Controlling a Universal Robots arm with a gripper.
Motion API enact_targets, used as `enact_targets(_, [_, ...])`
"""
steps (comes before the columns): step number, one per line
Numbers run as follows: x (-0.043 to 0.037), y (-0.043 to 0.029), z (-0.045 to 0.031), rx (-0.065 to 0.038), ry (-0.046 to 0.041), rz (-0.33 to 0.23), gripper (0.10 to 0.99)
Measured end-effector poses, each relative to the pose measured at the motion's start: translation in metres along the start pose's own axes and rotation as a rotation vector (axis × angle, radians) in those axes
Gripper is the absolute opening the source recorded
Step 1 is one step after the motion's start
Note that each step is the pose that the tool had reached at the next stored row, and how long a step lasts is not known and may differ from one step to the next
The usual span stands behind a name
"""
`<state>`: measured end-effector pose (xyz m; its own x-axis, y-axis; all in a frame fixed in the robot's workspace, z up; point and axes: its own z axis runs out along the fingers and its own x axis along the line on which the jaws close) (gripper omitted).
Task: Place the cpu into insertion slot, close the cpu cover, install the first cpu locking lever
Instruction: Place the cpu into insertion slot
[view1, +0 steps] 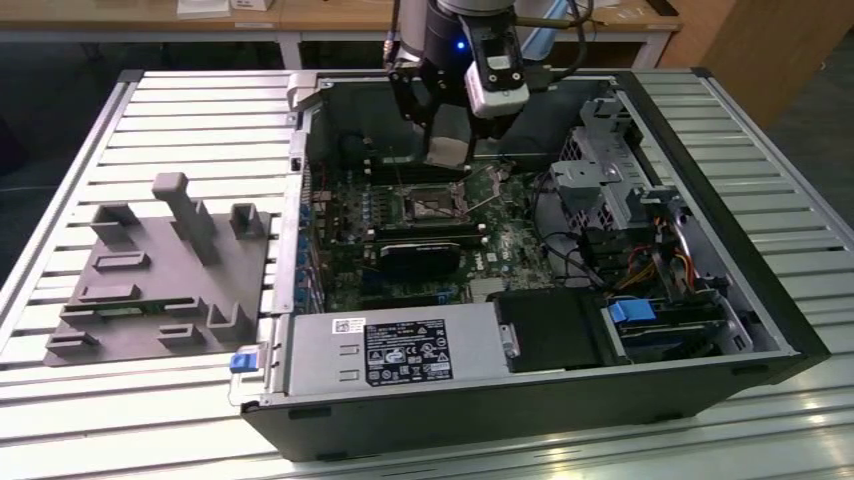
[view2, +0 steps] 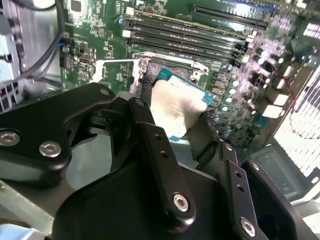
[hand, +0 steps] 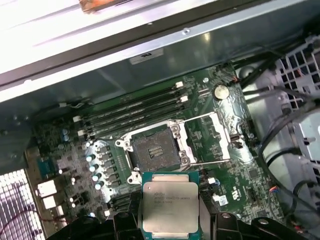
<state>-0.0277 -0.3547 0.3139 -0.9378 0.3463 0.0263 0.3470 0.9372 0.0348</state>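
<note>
Pincer (view2: 176, 107) closed on the cpu (hand: 170, 206). Black fingers (view2: 155, 145) clamp two opposite edges, and the chip is gripped flat with its dull silver top facing the first wrist view's camera. Jaws are parted only as far as the chip's width.

Position: the arm hangs over the open computer case (view1: 534, 400), toward its far side in the exterior view. The cpu is in the air above the motherboard (hand: 240, 150), just beside the insertion slot (hand: 156, 150), not touching it.

Slot: empty, with its dark contact field exposed inside a silvery frame.

Cover: the cpu cover (hand: 223, 137) looks swung open beside the slot, a thin silvery outline with green board showing through its window. I cannot tell how steeply it stands.

Surroundings: memory slots (hand: 135, 112) run along the far side of the slot. The power supply (view1: 387, 350) sits at the near edge of the case. The case lies on its side on a slatted metal counter (view1: 134, 420). A grey fixture tray (view1: 160, 270) rests on the counter, right next to the case, on the exterior view's left.
</note>
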Motion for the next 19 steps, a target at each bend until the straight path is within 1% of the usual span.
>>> enact_targets(12, [0.0,-0.0001,0.002,-0.001,-0.0066,0.158,0.537])
enact_targets(19, [-0.0001,-0.0001,0.003,-0.001,-0.0097,0.23,0.537])
